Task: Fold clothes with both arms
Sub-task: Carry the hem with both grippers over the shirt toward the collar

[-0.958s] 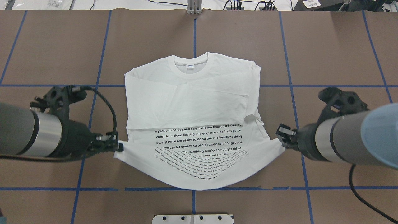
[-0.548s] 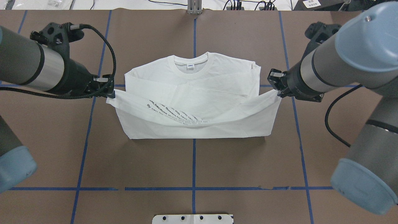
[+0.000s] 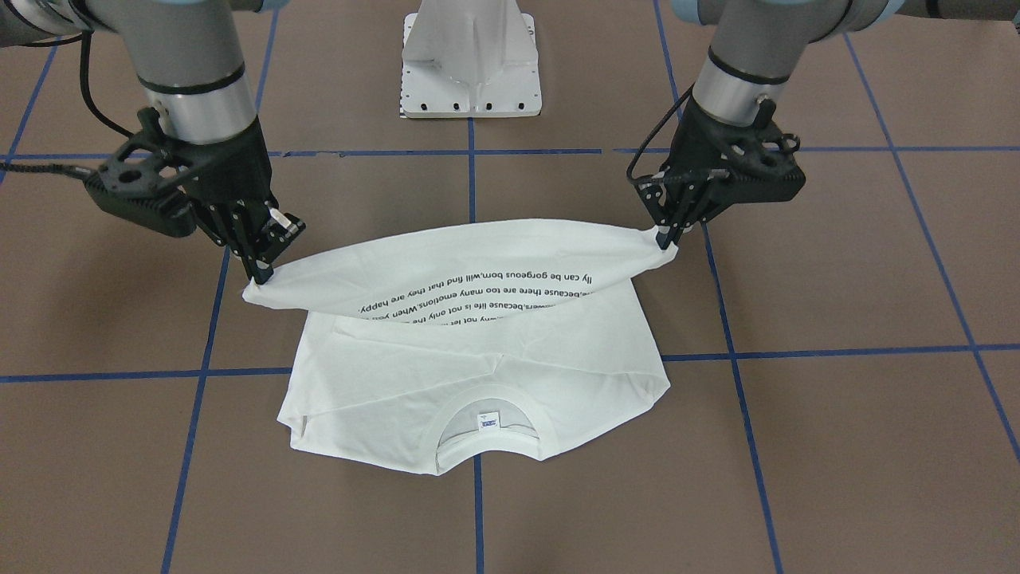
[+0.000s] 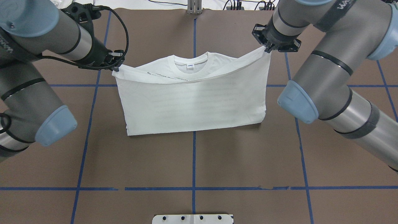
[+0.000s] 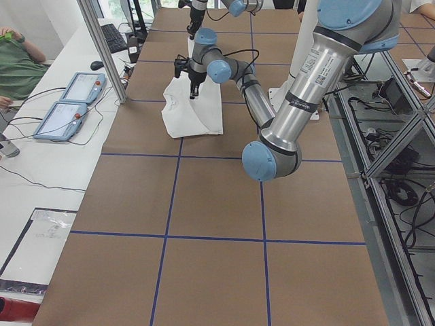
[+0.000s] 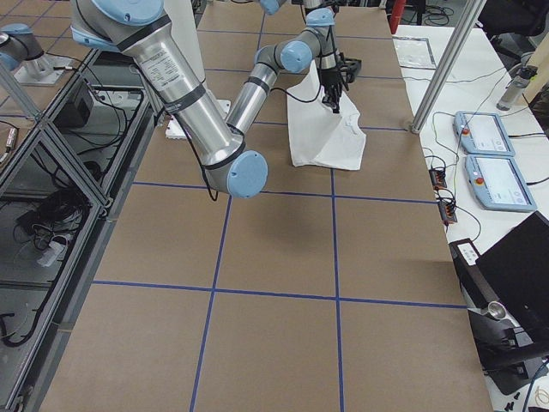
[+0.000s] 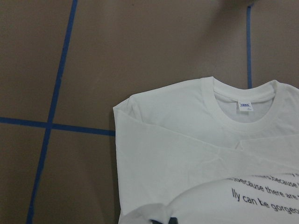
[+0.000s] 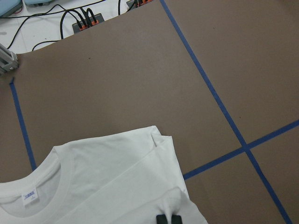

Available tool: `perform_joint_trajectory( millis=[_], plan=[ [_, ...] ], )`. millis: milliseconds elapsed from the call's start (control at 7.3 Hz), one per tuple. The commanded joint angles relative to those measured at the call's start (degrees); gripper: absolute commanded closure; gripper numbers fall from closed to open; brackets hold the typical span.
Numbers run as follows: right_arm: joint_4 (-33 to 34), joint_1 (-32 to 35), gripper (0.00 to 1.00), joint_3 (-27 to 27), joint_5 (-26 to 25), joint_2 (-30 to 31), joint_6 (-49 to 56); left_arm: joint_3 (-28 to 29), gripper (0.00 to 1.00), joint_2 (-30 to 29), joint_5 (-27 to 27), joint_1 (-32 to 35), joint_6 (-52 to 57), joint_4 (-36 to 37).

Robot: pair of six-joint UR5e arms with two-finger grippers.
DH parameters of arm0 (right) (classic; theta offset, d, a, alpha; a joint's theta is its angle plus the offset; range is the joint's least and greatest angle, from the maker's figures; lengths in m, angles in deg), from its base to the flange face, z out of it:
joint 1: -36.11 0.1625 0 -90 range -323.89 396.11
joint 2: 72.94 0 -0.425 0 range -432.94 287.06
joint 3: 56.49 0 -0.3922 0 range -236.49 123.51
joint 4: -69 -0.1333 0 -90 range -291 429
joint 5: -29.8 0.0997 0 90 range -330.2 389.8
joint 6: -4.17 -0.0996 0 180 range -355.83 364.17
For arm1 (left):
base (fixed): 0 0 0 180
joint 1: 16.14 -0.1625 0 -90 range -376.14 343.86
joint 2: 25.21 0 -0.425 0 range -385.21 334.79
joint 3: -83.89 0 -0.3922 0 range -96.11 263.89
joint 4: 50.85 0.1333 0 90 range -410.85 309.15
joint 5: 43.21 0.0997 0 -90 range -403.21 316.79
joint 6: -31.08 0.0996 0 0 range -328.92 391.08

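The clothes, a white long-sleeved T-shirt (image 4: 192,102), lie mid-table with the collar (image 4: 190,63) at the far side. The lower half is doubled over the upper half, and the black text (image 3: 478,293) shows on the underside of the raised hem. My left gripper (image 4: 115,65) is shut on the hem's left corner, held high above the left shoulder. My right gripper (image 4: 266,49) is shut on the right corner, slightly past the right shoulder. In the front-facing view the left gripper (image 3: 664,237) and right gripper (image 3: 259,275) hold the hem stretched and sagging between them. The right wrist view shows the fingertips (image 8: 168,219) pinching cloth.
The brown table (image 4: 192,161) carries blue tape grid lines. The white pedestal (image 3: 470,60) stands at the near edge between the arms. Cables and sockets (image 8: 86,21) lie beyond the far edge. Screens (image 5: 71,102) sit on a side bench.
Both grippers have carried the hem away from the robot, from mid-shirt up to the shoulders. The folded layer now covers most of the shirt and hides the printed text from above.
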Motion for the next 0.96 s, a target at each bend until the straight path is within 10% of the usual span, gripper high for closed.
perform_joint_trajectory(
  millis=[0,684,821],
  plan=[
    [-7.1,0.3,1.0,13.7,-0.4,-4.5,2.5,14.5,1.0,-2.6,1.2,0.0,2.4,-10.8],
    [-19.3,-1.3,1.0,30.3,-0.9,-6.4,4.0,31.8,1.0,-6.9,1.2,-0.3,7.0,-21.9],
    [-19.4,-1.4,0.68,30.3,-0.9,-6.4,4.1,31.7,0.58,-6.8,1.0,-0.2,7.5,-22.0]
  ],
)
